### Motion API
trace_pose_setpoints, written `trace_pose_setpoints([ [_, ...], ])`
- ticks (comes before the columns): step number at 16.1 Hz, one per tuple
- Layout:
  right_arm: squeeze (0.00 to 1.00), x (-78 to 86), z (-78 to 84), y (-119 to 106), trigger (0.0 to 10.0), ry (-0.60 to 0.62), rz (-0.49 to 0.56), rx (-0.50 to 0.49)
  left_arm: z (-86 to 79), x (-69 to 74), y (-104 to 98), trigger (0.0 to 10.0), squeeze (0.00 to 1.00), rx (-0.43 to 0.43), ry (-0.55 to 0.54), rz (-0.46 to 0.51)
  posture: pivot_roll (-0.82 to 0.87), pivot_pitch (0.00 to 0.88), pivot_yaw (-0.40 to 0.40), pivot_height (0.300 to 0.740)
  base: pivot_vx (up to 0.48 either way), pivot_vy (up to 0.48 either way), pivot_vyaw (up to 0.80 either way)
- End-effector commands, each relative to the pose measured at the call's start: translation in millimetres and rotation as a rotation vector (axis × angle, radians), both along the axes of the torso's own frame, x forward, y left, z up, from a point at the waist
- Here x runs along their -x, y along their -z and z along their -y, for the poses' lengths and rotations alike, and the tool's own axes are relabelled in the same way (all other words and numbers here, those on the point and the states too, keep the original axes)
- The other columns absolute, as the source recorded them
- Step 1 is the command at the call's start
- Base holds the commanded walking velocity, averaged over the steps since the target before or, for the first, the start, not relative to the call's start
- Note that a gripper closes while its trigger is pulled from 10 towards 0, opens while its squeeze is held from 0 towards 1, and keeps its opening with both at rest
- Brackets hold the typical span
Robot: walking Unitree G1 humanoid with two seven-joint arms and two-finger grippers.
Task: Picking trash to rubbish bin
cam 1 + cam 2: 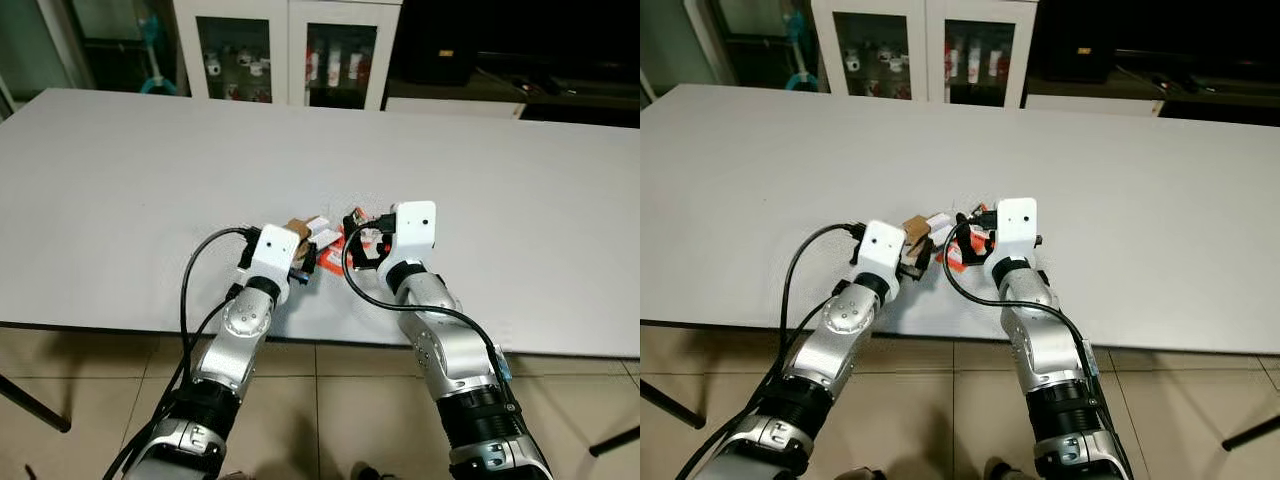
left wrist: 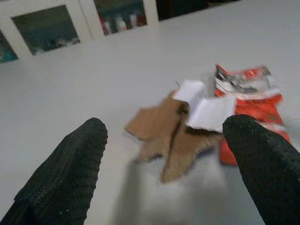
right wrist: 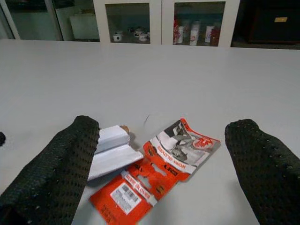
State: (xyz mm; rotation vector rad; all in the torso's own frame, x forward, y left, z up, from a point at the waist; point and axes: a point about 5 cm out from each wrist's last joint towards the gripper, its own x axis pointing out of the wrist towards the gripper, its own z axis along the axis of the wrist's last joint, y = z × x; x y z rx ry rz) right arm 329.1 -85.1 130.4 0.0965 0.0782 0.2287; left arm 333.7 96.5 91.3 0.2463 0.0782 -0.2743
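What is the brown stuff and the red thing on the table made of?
The brown scrap looks like cardboard: matte, with torn, ragged edges. The red package seems to be glossy printed card or thin plastic; it shows a barcode label, though which it is can't be told. The white folded piece beside it looks like plain matte paper.
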Motion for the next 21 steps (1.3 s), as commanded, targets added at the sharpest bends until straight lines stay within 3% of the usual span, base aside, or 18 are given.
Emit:
trace_pose_setpoints([
  [1,0.0,0.4,3.2,-3.1,10.0,0.008,0.009,0.008,4.6,-3.1,-2.1,10.0,0.0,-0.011,0.03,0.008,-0.04,0.055,-0.03,0.74,0.0,0.0,0.0],
  [21,0.0,2.0,1.3,-2.0,10.0,-0.001,-0.001,0.009,8.7,-3.5,-2.2,10.0,0.0,0.021,0.028,0.038,-0.04,0.063,-0.034,0.74,0.0,0.0,0.0],
])
